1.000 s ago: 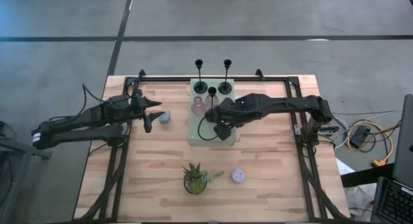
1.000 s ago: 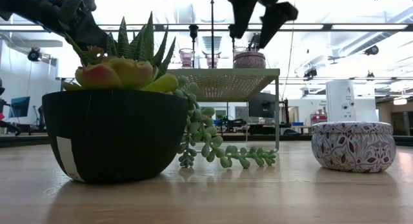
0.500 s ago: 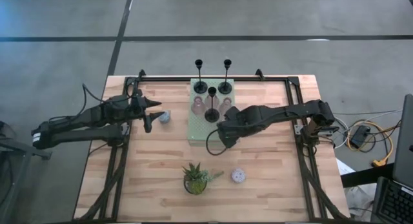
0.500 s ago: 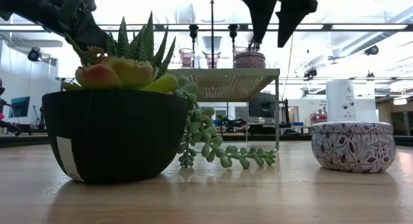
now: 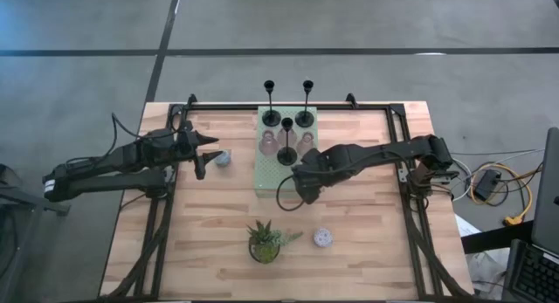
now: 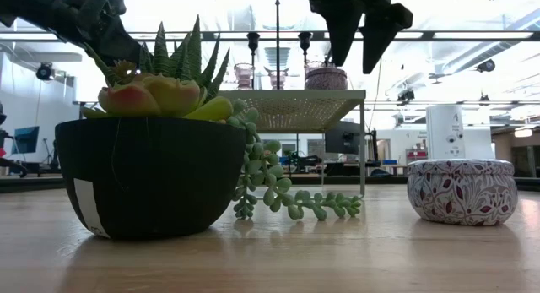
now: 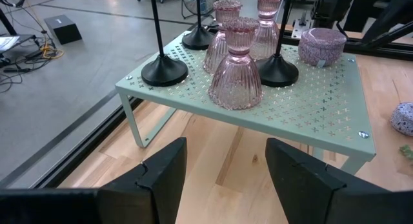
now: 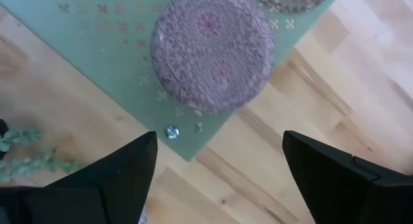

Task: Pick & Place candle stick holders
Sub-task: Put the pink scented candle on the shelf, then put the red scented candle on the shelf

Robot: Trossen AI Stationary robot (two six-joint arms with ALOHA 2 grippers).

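Over the near right corner of the green shelf (image 5: 285, 154), at mid-frame in the high view, the right gripper (image 5: 301, 188) hangs with its fingers spread wide and nothing between them. Its wrist view looks straight down on a lilac cup (image 8: 211, 50) sitting on that corner, close to the shelf's edge.

Black stems stand on the shelf: two (image 5: 270, 100) at the far edge, one (image 5: 286, 141) nearer the middle. Three pink glass holders (image 7: 236, 72) sit among them. Far left in the high view, the left gripper (image 5: 203, 154) waits half open and empty, beside a blue cup (image 5: 224, 158) on the table. A third patterned cup (image 5: 323, 238) lies lower right of centre, near a plant (image 5: 265, 240).

Judging from this, the right arm is either lining up on the lilac cup or backing off it. The risks are plain:
- The cup sits near the shelf corner; an off-centre descent could push it over the edge.
- The middle stem is tall with a small base, and stands just beside the arm. A sideways swing of the forearm could topple it into the glass holders.
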